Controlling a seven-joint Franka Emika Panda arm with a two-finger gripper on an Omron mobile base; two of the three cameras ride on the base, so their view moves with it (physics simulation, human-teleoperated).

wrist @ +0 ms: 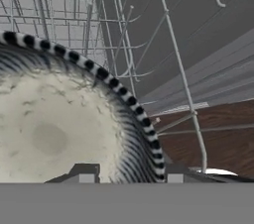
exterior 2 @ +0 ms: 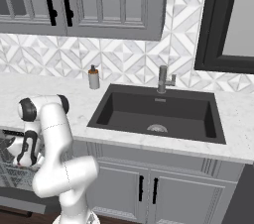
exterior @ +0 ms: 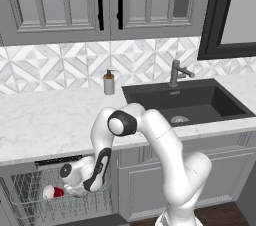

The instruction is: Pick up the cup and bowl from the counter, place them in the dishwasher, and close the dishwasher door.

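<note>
My gripper (wrist: 130,174) reaches down into the dishwasher's wire rack (exterior: 27,192), under the counter (exterior: 45,120) at the left. The bowl (wrist: 54,129) is very close in the hand view: a pale speckled inside and a dark striped rim. That rim runs between my fingertips (wrist: 85,174), which stand apart with a gap wider than the rim, so the gripper is open. The bowl sits low among the grey wires. The red cup (exterior: 54,191) lies on its side in the same rack, just left of my hand (exterior: 75,182). The dishwasher door (exterior: 97,219) hangs open below.
A black sink (exterior: 185,102) with a grey faucet (exterior: 176,72) is set into the counter to the right. A grey soap dispenser (exterior: 109,82) stands by the backsplash. Grey cabinets run under the sink (exterior: 150,185). Upright rack wires (wrist: 178,69) rise close around my hand.
</note>
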